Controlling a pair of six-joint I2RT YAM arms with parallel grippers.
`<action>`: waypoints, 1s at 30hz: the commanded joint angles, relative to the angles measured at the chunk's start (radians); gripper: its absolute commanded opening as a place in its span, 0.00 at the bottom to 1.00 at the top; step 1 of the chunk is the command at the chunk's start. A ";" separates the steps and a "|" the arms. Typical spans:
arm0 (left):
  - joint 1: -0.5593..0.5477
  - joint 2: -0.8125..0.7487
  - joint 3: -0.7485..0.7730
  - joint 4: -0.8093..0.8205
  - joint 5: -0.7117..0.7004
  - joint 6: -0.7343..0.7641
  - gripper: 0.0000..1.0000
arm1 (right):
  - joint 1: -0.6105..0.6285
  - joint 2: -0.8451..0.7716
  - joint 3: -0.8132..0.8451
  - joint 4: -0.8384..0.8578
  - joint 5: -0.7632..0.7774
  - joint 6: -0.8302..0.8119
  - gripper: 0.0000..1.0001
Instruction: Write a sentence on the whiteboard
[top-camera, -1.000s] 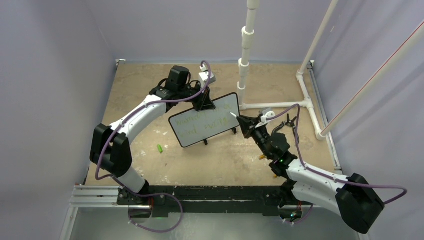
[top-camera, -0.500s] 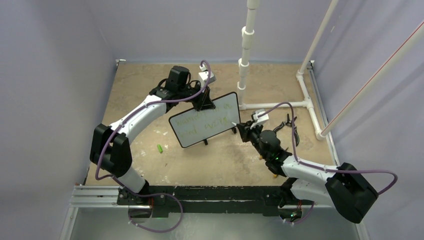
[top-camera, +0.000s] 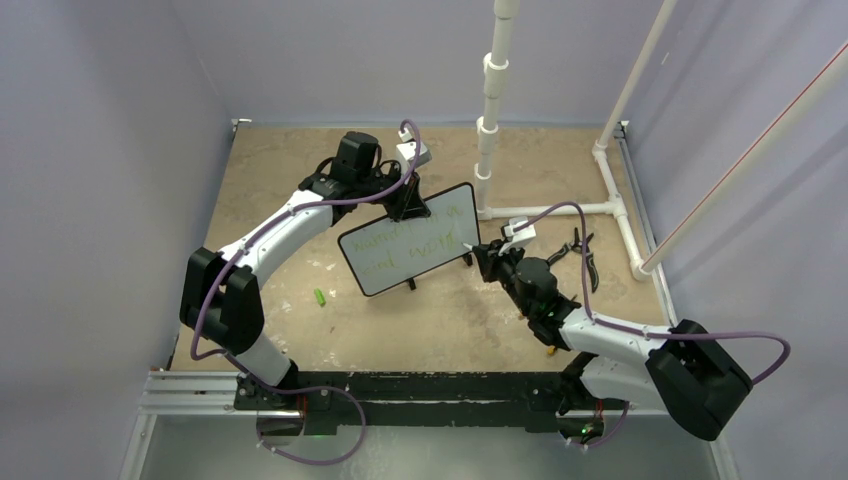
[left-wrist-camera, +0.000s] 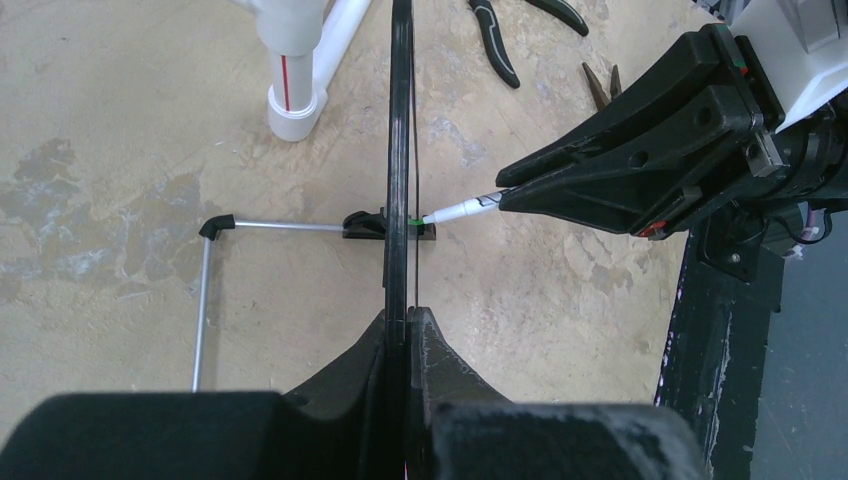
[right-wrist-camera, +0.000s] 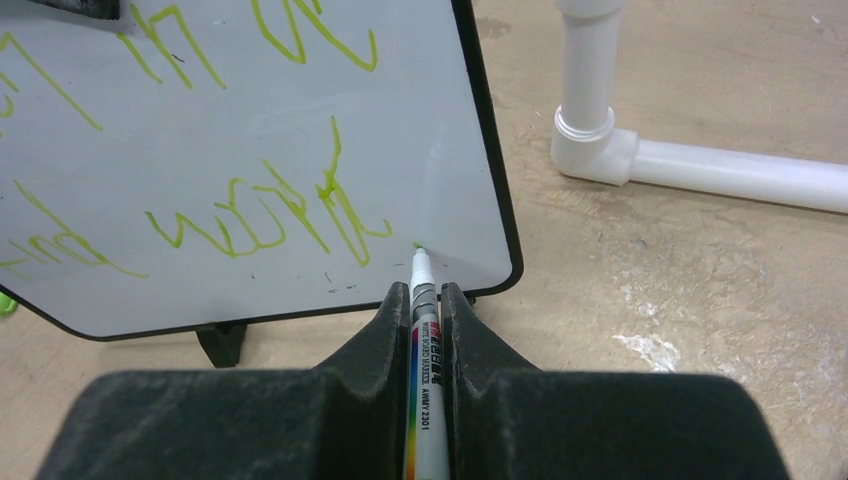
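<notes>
The whiteboard (top-camera: 425, 225) stands tilted on its black feet, with the sentence (top-camera: 405, 245) in two green lines. My left gripper (top-camera: 408, 207) is shut on its top edge; in the left wrist view the board (left-wrist-camera: 401, 150) is edge-on between the jaws of that gripper (left-wrist-camera: 408, 315). My right gripper (top-camera: 482, 258) is shut on a white marker (right-wrist-camera: 422, 268). The marker's green tip is at the board's (right-wrist-camera: 250, 120) lower right part, just right of the last green word (right-wrist-camera: 270, 215). The right gripper (right-wrist-camera: 427, 292) is close in front of the board's lower right corner.
A green cap (top-camera: 320, 297) lies on the table left of the board. Pliers (top-camera: 580, 255) lie to the right. A white pipe frame (top-camera: 487, 130) stands behind the board and runs along the table (right-wrist-camera: 700, 170). The board's wire stand (left-wrist-camera: 205, 290) sticks out behind it.
My right arm has come down and the marker tip has moved down along the board's right side. The left arm and board have not moved.
</notes>
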 joint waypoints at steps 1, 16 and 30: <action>-0.028 0.039 -0.057 -0.061 0.030 0.014 0.00 | -0.002 0.004 0.041 0.018 0.034 0.007 0.00; -0.027 0.041 -0.061 -0.005 -0.031 -0.061 0.00 | -0.001 -0.074 0.027 -0.005 -0.001 0.012 0.00; -0.063 0.115 0.011 0.033 -0.064 -0.168 0.00 | -0.001 -0.376 -0.086 0.023 -0.003 0.015 0.00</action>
